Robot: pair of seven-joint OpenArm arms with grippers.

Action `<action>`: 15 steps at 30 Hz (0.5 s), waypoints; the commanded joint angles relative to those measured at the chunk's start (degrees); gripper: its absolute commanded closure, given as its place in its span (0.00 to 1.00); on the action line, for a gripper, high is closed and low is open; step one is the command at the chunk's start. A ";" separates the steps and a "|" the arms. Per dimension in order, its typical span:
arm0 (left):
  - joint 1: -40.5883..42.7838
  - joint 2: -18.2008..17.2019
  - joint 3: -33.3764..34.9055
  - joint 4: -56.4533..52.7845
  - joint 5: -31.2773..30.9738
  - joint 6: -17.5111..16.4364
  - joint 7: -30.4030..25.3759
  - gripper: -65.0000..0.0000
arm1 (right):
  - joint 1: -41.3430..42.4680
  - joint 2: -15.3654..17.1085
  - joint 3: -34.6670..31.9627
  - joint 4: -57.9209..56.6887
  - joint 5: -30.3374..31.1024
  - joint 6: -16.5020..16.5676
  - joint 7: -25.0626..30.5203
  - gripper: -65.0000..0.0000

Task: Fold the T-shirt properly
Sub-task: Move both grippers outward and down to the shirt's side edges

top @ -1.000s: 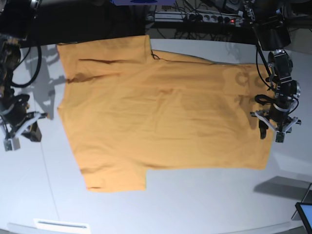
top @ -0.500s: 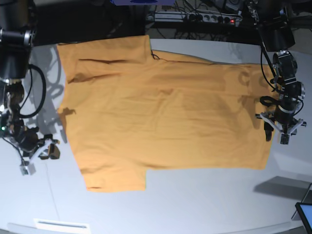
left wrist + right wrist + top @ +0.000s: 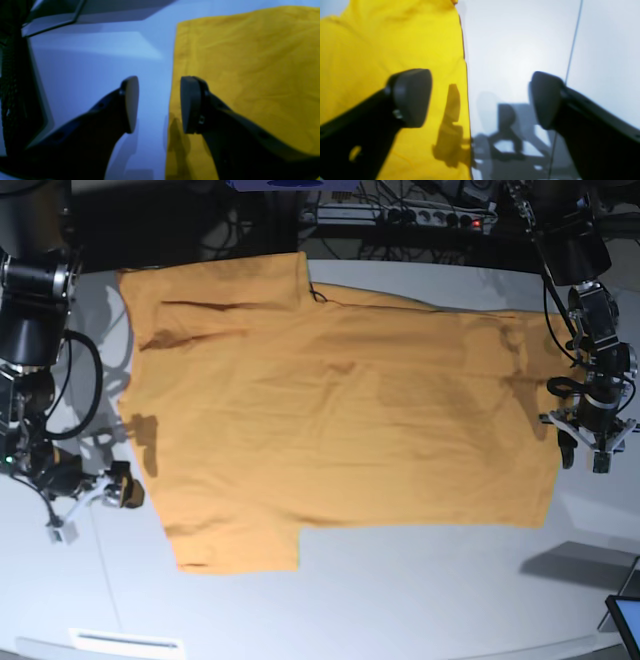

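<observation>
Since a second before, the right gripper [image 3: 90, 498] had swung in toward the T-shirt [image 3: 330, 405] edge at about eight o'clock and spread its jaws wide, one finger [image 3: 411, 96] over cloth, the other over bare table [image 3: 400, 600]. The left gripper [image 3: 586, 452] had slid toward four o'clock, jaws moderately apart, empty, straddling the hem at three o'clock. The T-shirt lay flat, unfolded, across the table's centre.
</observation>
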 commanded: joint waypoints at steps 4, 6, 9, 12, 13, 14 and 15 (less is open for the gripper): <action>-0.95 -1.01 -0.11 0.89 -0.37 0.69 -1.32 0.59 | 1.97 0.96 1.21 0.99 0.80 0.29 0.88 0.05; -0.95 -0.92 -0.11 0.89 -0.37 0.69 -1.32 0.59 | 2.59 0.87 1.39 0.82 0.80 0.29 0.88 0.08; -0.86 -0.92 -0.02 0.80 -0.37 0.69 -1.32 0.59 | 2.67 0.35 1.39 0.82 0.80 0.38 0.88 0.08; 0.20 -0.92 -0.20 0.80 -0.37 0.69 -1.32 0.59 | 3.99 -0.80 1.65 -0.77 0.88 3.28 -1.23 0.08; 0.29 -0.92 -0.20 0.80 -0.37 0.69 -1.32 0.59 | 5.05 -0.80 1.74 -2.35 0.88 5.56 -2.64 0.08; 0.29 -0.92 -0.29 0.80 -0.37 0.69 -1.32 0.59 | 5.66 -0.89 1.74 -4.02 0.88 7.15 -3.26 0.09; 0.37 -0.92 -0.29 0.80 -0.37 0.69 -1.32 0.59 | 6.72 -0.89 1.74 -5.95 0.88 8.55 -3.61 0.09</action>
